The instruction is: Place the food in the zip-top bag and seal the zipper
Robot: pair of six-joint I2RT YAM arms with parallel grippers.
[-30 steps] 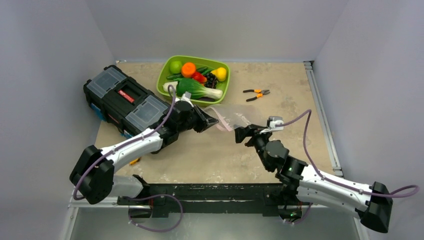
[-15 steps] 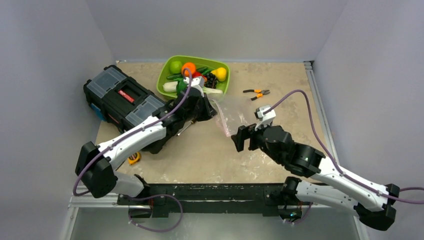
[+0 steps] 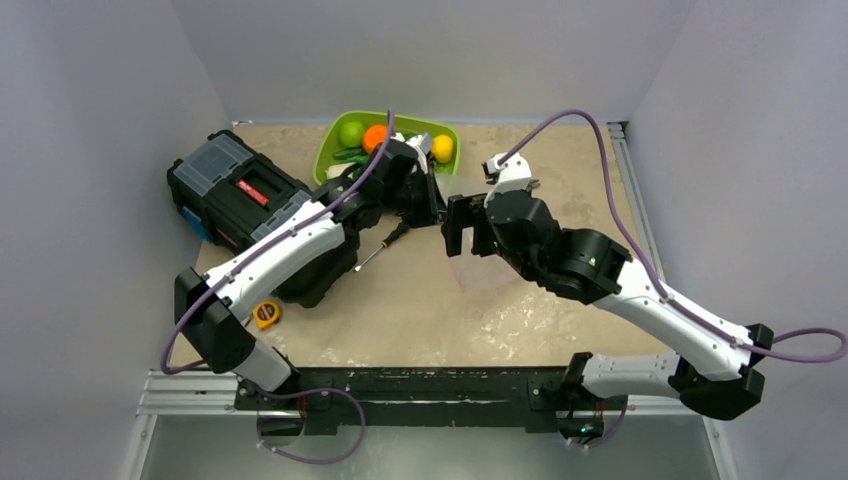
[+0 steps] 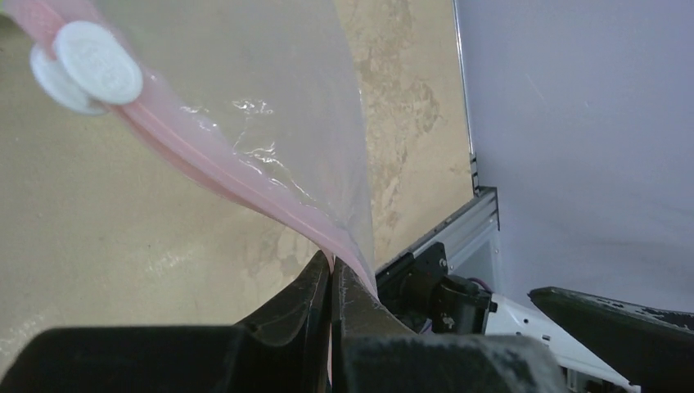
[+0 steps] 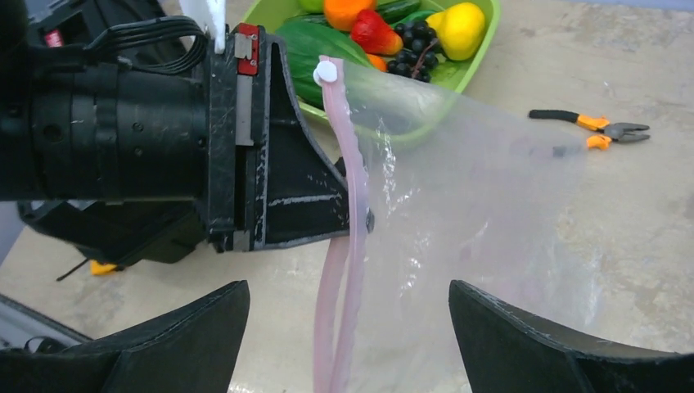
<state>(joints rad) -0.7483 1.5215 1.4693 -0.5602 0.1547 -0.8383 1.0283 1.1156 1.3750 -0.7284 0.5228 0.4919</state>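
1. The left gripper [image 4: 331,266] is pressing its jaws together on the pink zipper [image 4: 205,168], pinching the strip partway along its length.
2. The zip-top bag [image 5: 475,213] is hanging from that pinch, lifted above the table [image 3: 400,300], with its clear film spreading away from the strip toward the right arm's side.
3. A white slider [image 5: 326,72] is sitting at the upper end of the zipper, above the left claw's tip.
4. The right gripper [image 5: 348,295] is standing with its jaws spread wide. They are straddling the lower run of the zipper, one finger on each side, and are not touching it.
5. In the top view the two grippers are facing each other close together over the middle of the table, just in front of the lime-green tray [image 3: 325,160].
6. The food is lying in that tray, none of it in the bag: a lemon [image 5: 460,26], dark grapes [image 5: 413,57], a red pepper [image 5: 372,34], an orange [image 3: 375,137] and a green round fruit [image 3: 350,132].
7. Orange-handled pliers [image 5: 601,127] are lying on the table beyond the bag.
8. A black toolbox [image 3: 235,185] is sitting left of the tray, and a yellow tape measure [image 3: 265,314] is lying near the left arm's base.
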